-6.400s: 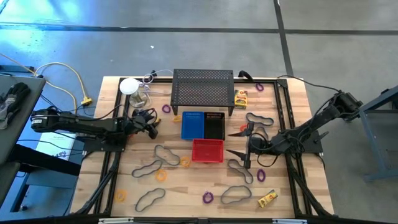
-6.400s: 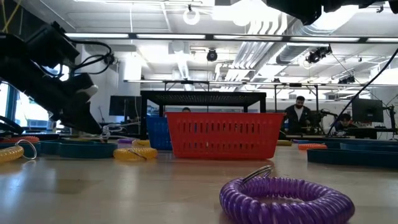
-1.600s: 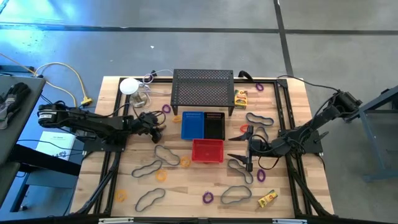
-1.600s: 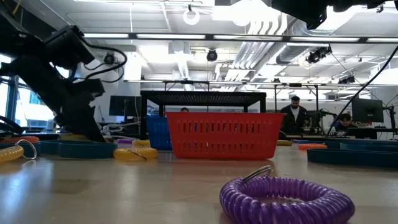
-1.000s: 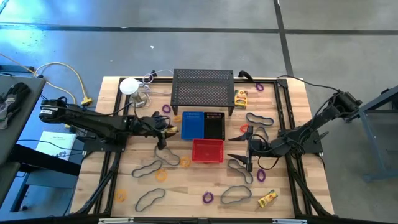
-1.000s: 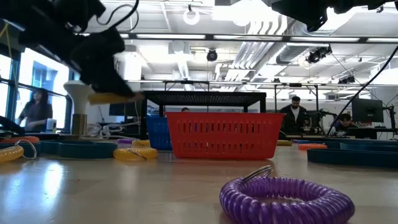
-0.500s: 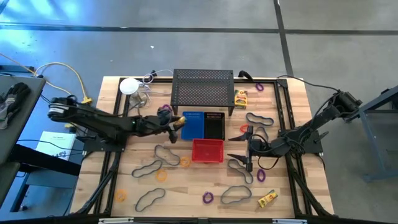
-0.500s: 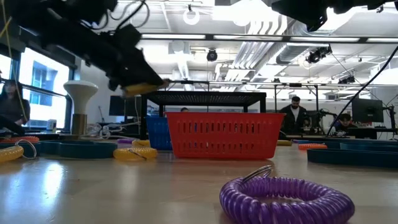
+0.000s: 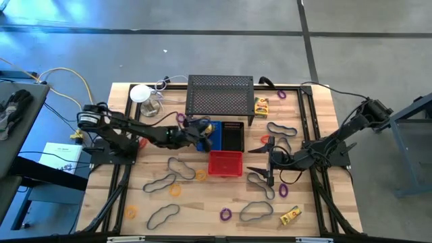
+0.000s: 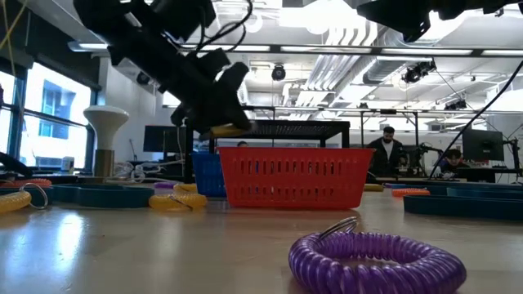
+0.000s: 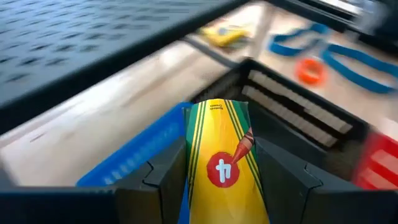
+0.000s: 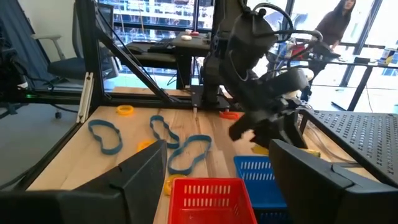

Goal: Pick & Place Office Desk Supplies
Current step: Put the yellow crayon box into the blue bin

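The left tool [image 9: 200, 130] hangs over the blue bin [image 9: 210, 137], clamped on a yellow printed box [image 11: 222, 168]. The blue bin, black bin [image 9: 233, 136] and red bin [image 9: 225, 163] look empty, though their floors are poorly seen. The right tool [image 9: 264, 157] waits partly open right of the red bin

Yellow box's [image 11: 222, 167] lower end cut off, print perhaps blurred.

Yellow printed box [image 11: 222, 163] held above blue bin [image 9: 210, 137]; rings, cords scattered.
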`<state>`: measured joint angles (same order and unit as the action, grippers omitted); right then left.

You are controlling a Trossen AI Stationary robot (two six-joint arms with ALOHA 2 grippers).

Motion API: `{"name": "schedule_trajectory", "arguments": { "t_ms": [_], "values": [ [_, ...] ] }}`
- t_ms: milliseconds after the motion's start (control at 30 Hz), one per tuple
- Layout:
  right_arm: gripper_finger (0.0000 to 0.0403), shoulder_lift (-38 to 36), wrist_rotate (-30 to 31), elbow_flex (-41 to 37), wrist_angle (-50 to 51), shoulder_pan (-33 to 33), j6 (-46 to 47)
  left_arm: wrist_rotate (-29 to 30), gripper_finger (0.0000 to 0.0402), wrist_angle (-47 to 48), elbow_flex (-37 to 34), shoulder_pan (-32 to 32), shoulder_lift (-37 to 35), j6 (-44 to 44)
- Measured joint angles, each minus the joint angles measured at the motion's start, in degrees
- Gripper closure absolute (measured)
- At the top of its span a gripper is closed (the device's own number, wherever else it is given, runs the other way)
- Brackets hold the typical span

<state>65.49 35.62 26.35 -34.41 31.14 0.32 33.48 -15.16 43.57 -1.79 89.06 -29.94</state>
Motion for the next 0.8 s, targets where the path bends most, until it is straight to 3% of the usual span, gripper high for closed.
{"name": "schedule_trajectory", "arguments": {
  "t_ms": [467,800],
  "values": [
    [0.0131,0.0,0.0,0.0,1.1,0.0,2.9,0.8,0.0236,0.9,0.0,0.7,0.8,-12.2],
    [0.0131,0.0,0.0,0.0,1.1,0.0,2.9,0.8,0.0236,1.2,0.0,0.7,0.8,-11.3]
  ]
}}
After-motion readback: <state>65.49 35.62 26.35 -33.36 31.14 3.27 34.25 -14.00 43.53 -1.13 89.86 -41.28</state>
